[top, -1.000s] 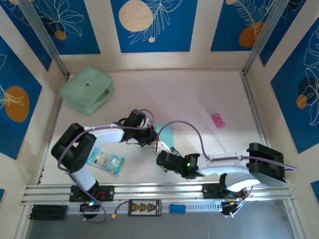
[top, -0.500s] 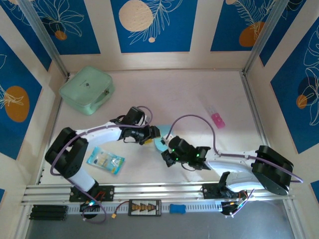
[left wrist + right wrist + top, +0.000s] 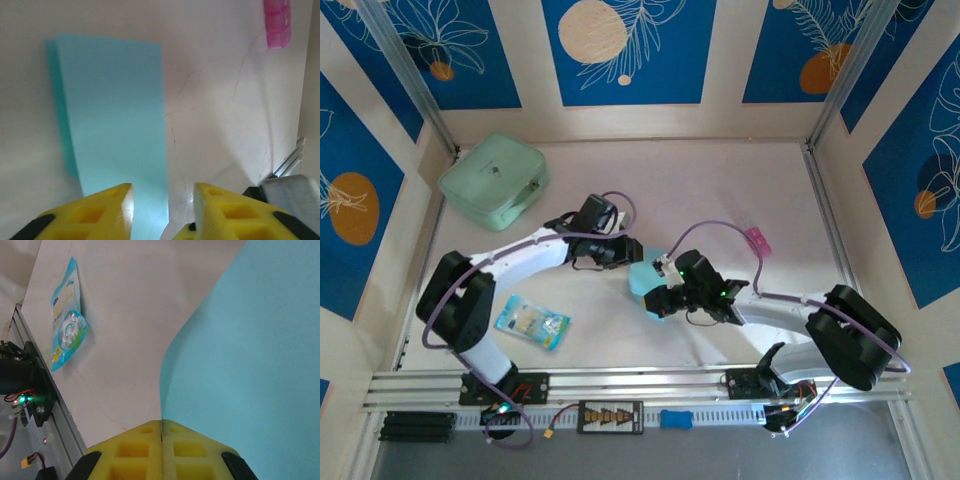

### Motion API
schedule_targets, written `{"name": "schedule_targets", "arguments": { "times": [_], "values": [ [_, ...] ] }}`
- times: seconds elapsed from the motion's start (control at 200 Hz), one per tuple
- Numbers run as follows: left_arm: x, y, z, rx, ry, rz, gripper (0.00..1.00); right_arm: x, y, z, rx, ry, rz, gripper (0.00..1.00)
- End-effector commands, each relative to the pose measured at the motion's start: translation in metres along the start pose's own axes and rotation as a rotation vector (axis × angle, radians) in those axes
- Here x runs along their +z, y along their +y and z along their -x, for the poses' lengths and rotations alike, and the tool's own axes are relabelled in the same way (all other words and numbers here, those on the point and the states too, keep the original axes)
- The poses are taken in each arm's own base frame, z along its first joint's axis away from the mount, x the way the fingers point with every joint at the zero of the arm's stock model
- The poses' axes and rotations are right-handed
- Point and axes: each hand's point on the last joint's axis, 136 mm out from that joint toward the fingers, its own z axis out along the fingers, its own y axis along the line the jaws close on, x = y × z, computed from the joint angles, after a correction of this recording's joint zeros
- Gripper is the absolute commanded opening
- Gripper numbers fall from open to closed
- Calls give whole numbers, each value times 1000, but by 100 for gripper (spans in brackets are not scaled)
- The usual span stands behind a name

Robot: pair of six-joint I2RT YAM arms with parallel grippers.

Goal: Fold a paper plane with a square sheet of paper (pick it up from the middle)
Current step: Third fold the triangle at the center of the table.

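Observation:
The square sheet of paper (image 3: 644,277) is light blue and folded over into a narrow strip with two offset layers (image 3: 115,125). It lies mid-table between the two arms. My right gripper (image 3: 660,302) is shut on its near edge; in the right wrist view the paper (image 3: 250,355) curves up from the table into the seam of the closed gripper (image 3: 161,427). My left gripper (image 3: 631,255) hovers at the strip's far end, open, with its yellow fingers (image 3: 107,207) apart. The strip's right edge runs between them without touching either pad.
A mint-green pouch (image 3: 494,180) sits at the back left. A printed blue-and-white packet (image 3: 532,322) lies front left, also in the right wrist view (image 3: 67,315). A pink item (image 3: 756,240) lies at the right. The metal rail (image 3: 640,385) runs along the near edge.
My left gripper has let go of the paper and shifted slightly away from the rail. The right arm has turned its wrist almost in place, keeping hold of the paper's edge.

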Motion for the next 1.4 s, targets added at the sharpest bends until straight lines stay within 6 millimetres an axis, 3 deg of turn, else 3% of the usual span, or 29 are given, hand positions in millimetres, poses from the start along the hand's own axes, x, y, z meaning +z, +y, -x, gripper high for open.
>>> {"name": "schedule_targets", "arguments": {
  "times": [0.0,0.105,0.275,0.54,0.865,1.395],
  "values": [
    [11,-10,4,64,75,-32,29,2,8,-8,28,42,76,2],
    [29,-8,11,72,112,-31,20,2,5,-10,38,43,81,2],
    [62,-5,16,26,166,-59,16,-3,7,-15,43,54,128,1],
    [89,32,-8,-8,258,31,13,-6,8,-22,51,88,156,2],
    [97,53,-32,16,312,101,11,-6,-6,-19,62,96,96,2],
    [94,54,-33,21,304,106,11,1,-46,-8,76,121,-125,2]
  ]
}}
